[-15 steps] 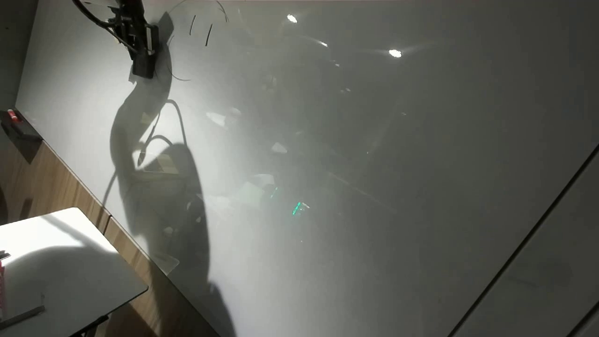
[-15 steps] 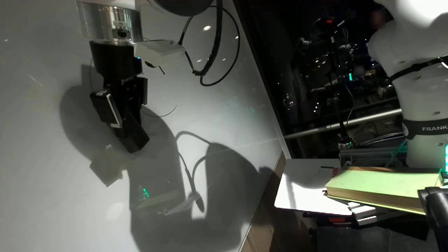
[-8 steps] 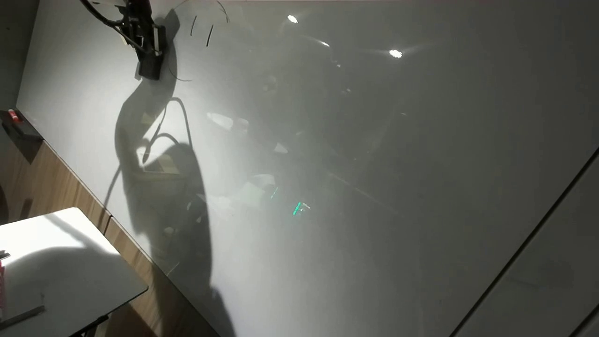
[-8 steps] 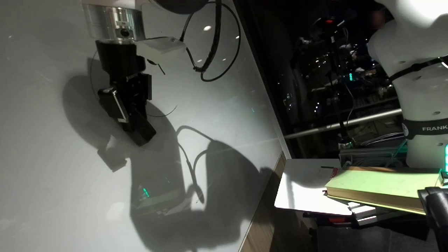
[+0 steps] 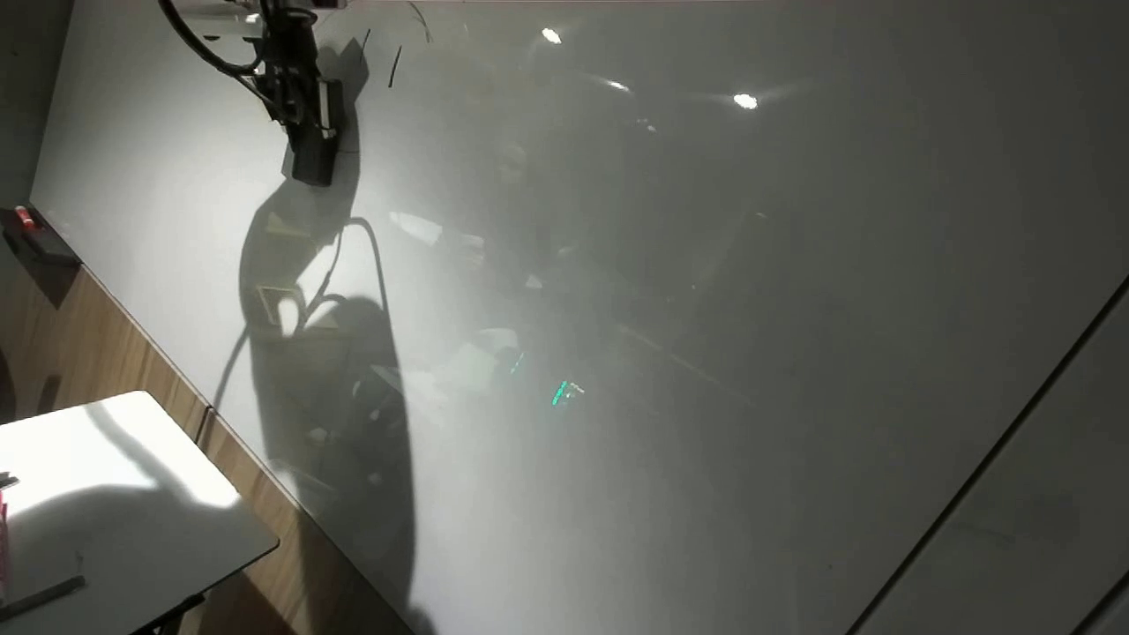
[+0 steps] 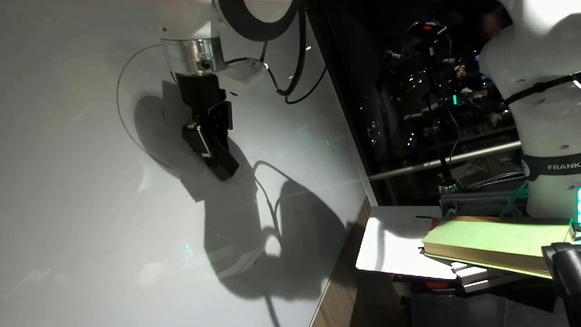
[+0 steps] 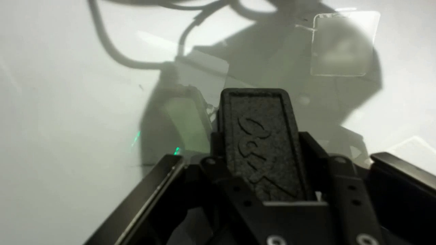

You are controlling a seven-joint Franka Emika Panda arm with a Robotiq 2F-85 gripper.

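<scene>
The wrist view shows what the exterior views do not: the fingers [image 7: 352, 194] of the gripper [image 7: 261, 144] stand parted by just the width of a dark grey block [image 7: 257, 112], held by its long sides, with script-like lettering [image 7: 253, 127] cut into its broad face. In both exterior views the block is only a black shape at the gripper's lower end; whether it touches the white board [image 5: 706, 494] I cannot tell. In an exterior view it is near the board's left edge, well up from the edge along the wood strip [image 5: 106, 344]; a short dark stroke [image 5: 394, 67] lies nearer the top edge, and a red object [image 5: 25, 218] is on a dark ledge [image 5: 48, 245] beside the lower left corner. In an exterior view a green-covered book [image 6: 494, 231] lies past the board's lower right corner, and a thin curved line [image 6: 117, 91] runs left of the gripper. Compared with half a second ago, gripper and block are closer to the right edge there, farther from the left edge where the ledge shows, and more of the curved line is uncovered.
</scene>
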